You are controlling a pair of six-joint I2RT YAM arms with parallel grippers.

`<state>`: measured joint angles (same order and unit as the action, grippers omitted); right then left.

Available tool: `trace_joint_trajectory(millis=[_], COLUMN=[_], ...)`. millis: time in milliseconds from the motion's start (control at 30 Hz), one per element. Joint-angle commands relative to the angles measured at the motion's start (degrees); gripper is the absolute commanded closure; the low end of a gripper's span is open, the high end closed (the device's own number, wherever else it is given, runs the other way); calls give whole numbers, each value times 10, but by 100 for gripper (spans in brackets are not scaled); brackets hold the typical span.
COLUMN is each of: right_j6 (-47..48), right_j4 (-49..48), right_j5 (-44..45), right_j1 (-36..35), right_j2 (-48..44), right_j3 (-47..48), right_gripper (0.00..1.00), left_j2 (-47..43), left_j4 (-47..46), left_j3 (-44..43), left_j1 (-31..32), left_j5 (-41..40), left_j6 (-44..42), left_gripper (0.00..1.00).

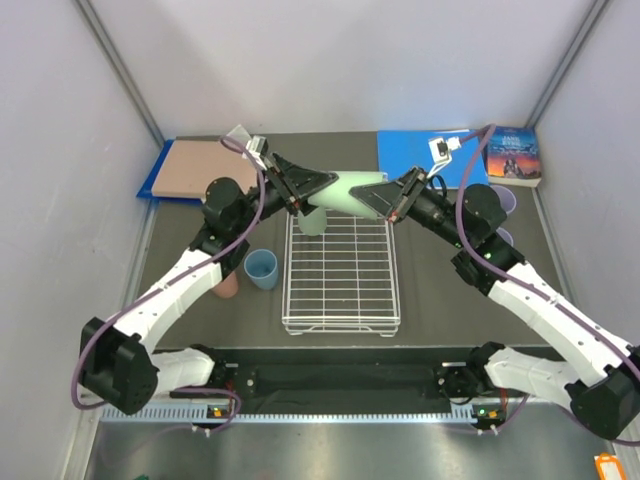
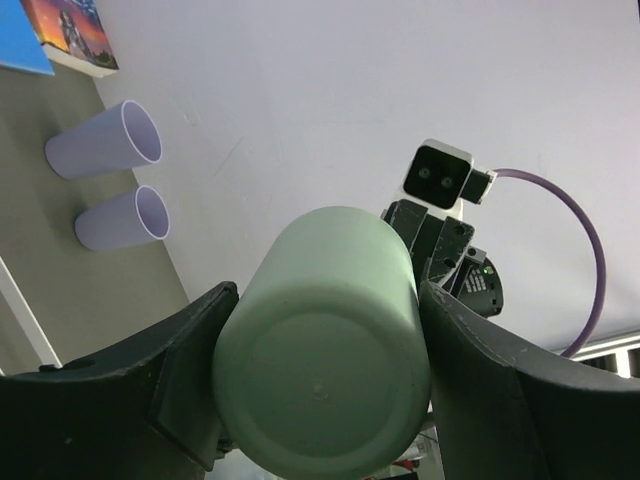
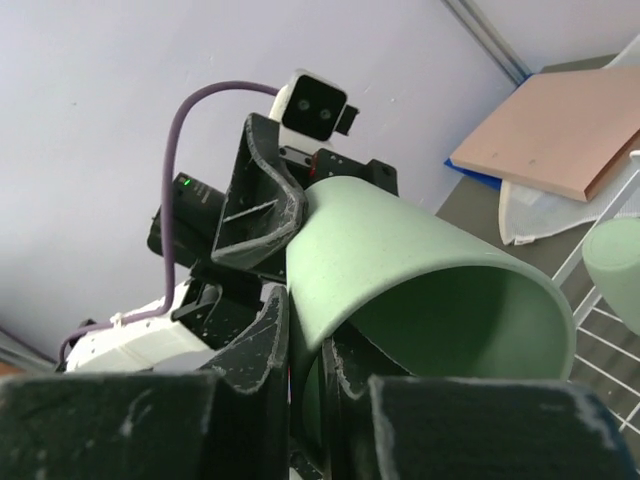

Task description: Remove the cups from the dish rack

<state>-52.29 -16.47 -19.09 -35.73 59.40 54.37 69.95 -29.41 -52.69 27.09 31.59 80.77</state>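
Up top, centre of the overhead frame, the green cup (image 1: pixel 352 192) hangs on its side in mid-air over the far end of the rack (image 1: pixel 342 328), caught between both arms! The left gripper (image 1: pixel 315 198) has its fingers spread around the base end, hugging the body. The right gripper (image 1: pixel 388 203) bites the rim. Left of the rack, a blue cup (image 1: pixel 261 268) and a pink cup (image 1: pixel 228 285) stand on the table (image 1: pixel 440 300), off the wire. One to watch: a second green cup (image 1: pixel 313 222) sits in the rack's upper-left corner, just below the held one.

Over to the left wrist view: the cup's base fills the lower middle, with a finger touching each flank. It's a wide clasp, and it looks firm. Upper left, a lilac cup (image 2: pixel 105 140) and a second lilac cup (image 2: pixel 125 218) rest on the table.

Right wrist view now: fingers pressed together on the cup's wall at the rim, one inside and one outside, a thin pinch. The second green cup peeks in at the right edge, on the wires.

Scoreboard, as I read it: four cups out, one in the air in what looks like a hand-over, and one left in the rack. That's well past halfway, with a set-down and one more pick to go.
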Motion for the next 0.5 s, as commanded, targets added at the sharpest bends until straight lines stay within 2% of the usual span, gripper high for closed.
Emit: trace_joint_trajectory(millis=[0, 33, 100, 133, 167, 233, 300, 333, 400, 467], right_j6=[84, 93, 111, 116, 120, 124, 124, 117, 102, 127], right_j4=[108, 162, 231, 264, 323, 390, 483, 512, 611, 658], right_j5=[79, 100, 177, 207, 271, 336, 419, 446, 508, 517], right_j1=[-4, -3, 2, 4, 7, 7, 11, 11, 14, 16], right_j2=[-21, -28, -54, -63, -77, -82, -61, -46, 24, 108], right_j3=[47, 56, 64, 73, 80, 107, 139, 186, 241, 320], right_gripper=[100, 100, 100, 100, 100, 100, 100, 100, 100, 100], left_j2=[-25, -27, -32, -38, -42, -54, -58, -58, -57, -56], left_j4=[137, 200, 251, 318, 340, 380, 428, 445, 479, 505], left_j3=[-46, -63, -72, -80, -80, -79, -81, -90, -99, -112], left_j1=[9, 8, 7, 7, 8, 8, 7, 8, 8, 8], left_j5=[-39, -51, -76, -119, -139, -200, -226, -235, -253, -260], left_j6=[-117, -136, -171, -184, -188, -192, -196, -199, -209, -227], left_gripper=[68, 59, 34, 18, 13, 6, 6, 6, 8, 10])
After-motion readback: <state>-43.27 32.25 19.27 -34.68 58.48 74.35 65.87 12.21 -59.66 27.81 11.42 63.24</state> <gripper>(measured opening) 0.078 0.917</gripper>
